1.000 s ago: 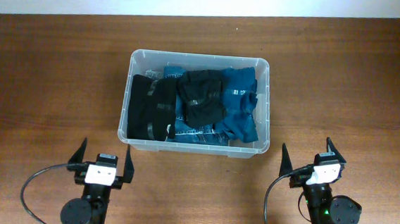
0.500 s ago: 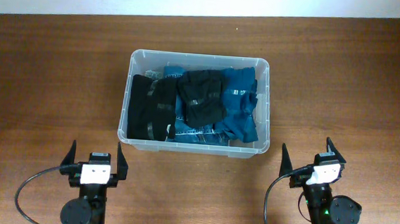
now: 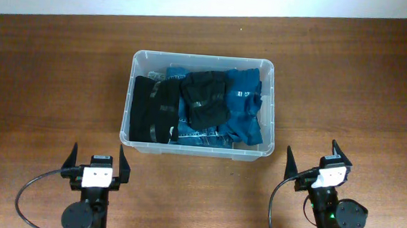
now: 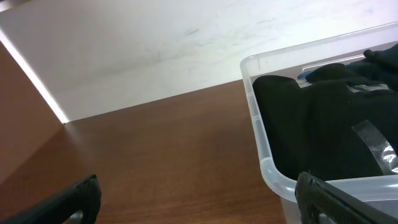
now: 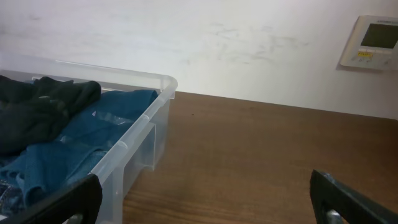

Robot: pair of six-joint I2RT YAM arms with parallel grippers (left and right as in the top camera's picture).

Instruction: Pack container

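left hand [image 3: 98,157] and right hand [image 3: 313,159] spread wide, empty, just short of the front rim of the container [image 3: 195,151]

The clear container [image 3: 195,151] holds black clothes [image 3: 155,110] and teal-blue clothes [image 3: 247,106] on a dark-brown wood-grain table [image 3: 48,81].

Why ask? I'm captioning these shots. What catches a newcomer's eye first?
The clear container in the middle of the brown table stands out, packed with black clothes toward its left and blue clothes toward its right. The left arm and right arm sit at the near edge, jaws open and empty.
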